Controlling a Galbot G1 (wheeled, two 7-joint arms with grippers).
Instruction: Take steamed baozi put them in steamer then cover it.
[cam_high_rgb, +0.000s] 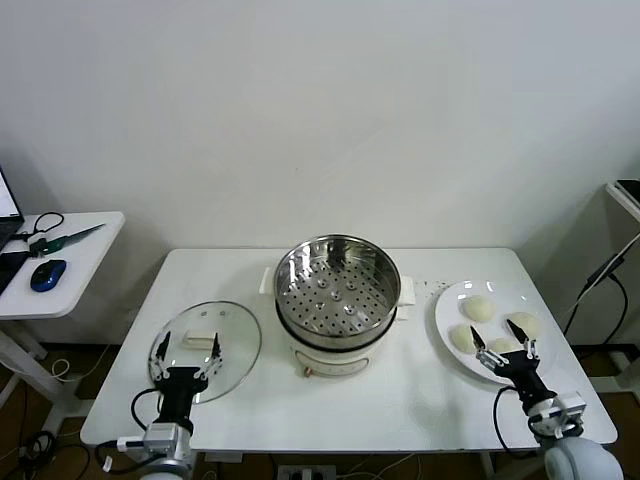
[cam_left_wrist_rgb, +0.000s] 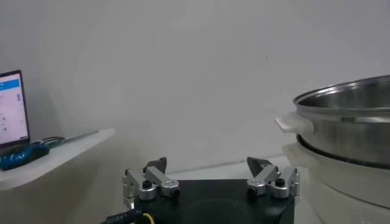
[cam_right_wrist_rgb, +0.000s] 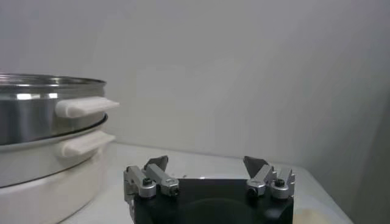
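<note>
- Nearest the robot: left gripper (cam_high_rgb: 188, 355) is held high at the table's front-left, fingers spread wide and holding nothing, hovering over the near edge of the cover (cam_high_rgb: 206, 349).
- Right gripper (cam_high_rgb: 506, 345) mirrors it at front-right, fingers likewise spread and empty, poised over the near side of the plate (cam_high_rgb: 448, 304); in the right wrist view its fingers (cam_right_wrist_rgb: 157, 173) stand well apart with nothing between them.
- Steamed baozi (cam_high_rgb: 479, 308): four lie on the plate; the nearest one is partly hidden by the right gripper. None touched yet, as far as visible.
- The cover lies flat on the table, its white handle (cam_high_rgb: 201, 341) up, well apart from the pot.
- Middle of table: steamer (cam_high_rgb: 338, 286) stands open, perforated tray bare, no bun inside.
- Far left: side desk (cam_high_rgb: 85, 260) with a blue mouse (cam_high_rgb: 47, 274).
- Judgement: the first step is in hand, i.e. picking the first bun; nothing is loaded.
- Next move likely calls for the right gripper to drop around the nearest bun and close gently (soft dough, may dent), then lift clear of the steamer rim before the carry.
- The cover should wait until all four are in.
</note>
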